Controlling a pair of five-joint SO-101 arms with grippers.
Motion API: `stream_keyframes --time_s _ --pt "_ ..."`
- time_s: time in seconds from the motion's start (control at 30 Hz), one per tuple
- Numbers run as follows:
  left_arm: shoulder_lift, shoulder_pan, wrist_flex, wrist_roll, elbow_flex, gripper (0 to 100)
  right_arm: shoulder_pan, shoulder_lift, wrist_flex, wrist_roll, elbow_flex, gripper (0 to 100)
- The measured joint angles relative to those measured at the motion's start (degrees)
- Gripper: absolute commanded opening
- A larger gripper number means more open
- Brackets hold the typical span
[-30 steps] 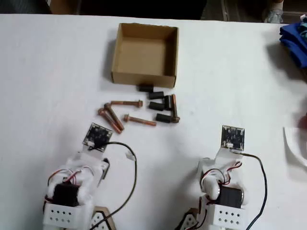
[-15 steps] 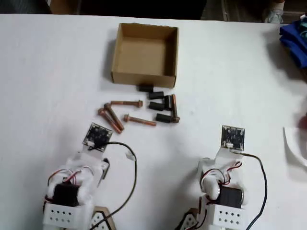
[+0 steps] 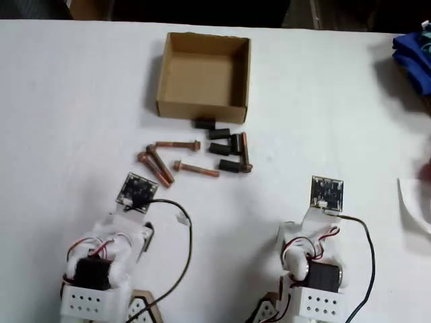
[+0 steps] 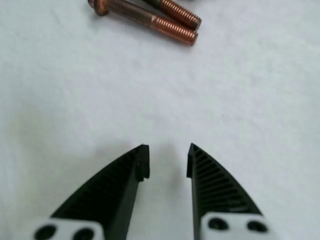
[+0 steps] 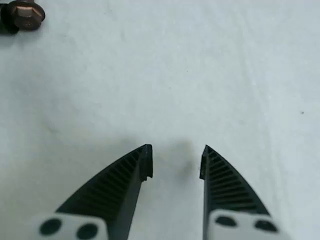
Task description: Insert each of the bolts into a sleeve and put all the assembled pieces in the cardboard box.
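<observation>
The left jaws stand open, a clear gap between the two black ribbed fingers (image 4: 122,185), with bare worktop (image 4: 240,90) under and between them. They grip nothing. Just ahead of them lies a pair of bolts (image 4: 150,16), side by side and touching, threaded ends pointing the same way. In the high view this pair lies slantwise just beyond the left arm (image 3: 108,252). That arm is folded low at the near edge, its wrist tipped down toward the worktop.

The right jaws are open too, parted a little wider, and hold nothing. A bolt head (image 5: 27,13) shows well ahead of them and off to one side, with a dark part touching it at the picture's edge. The right arm (image 3: 313,269) sits folded at the near edge, well apart from the loose parts.

The parts lie between the arms and the box (image 3: 204,74), which stands open-topped with its floor bare. A third bolt (image 3: 177,145) lies level beyond the pair, and a fourth bolt (image 3: 196,169) slants just beside it. A fifth bolt (image 3: 245,151) lies upright in the picture, head toward the right arm. Five sleeves (image 3: 219,134) are scattered from the box's near wall down to the fifth bolt, two of them touching or just beside it.

A blue cloth (image 3: 412,60) lies at the far right edge.
</observation>
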Motion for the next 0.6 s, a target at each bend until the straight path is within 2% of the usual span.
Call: stream_keyframes --time_s 0.43,0.6 --pt "0.0 0.0 0.0 0.0 0.0 15 -0.09 -0.09 0.0 0.0 0.0 16.3" --pt "0.0 0.0 0.0 0.0 0.0 15 -8.0 -0.18 0.0 -0.97 0.0 16.4"
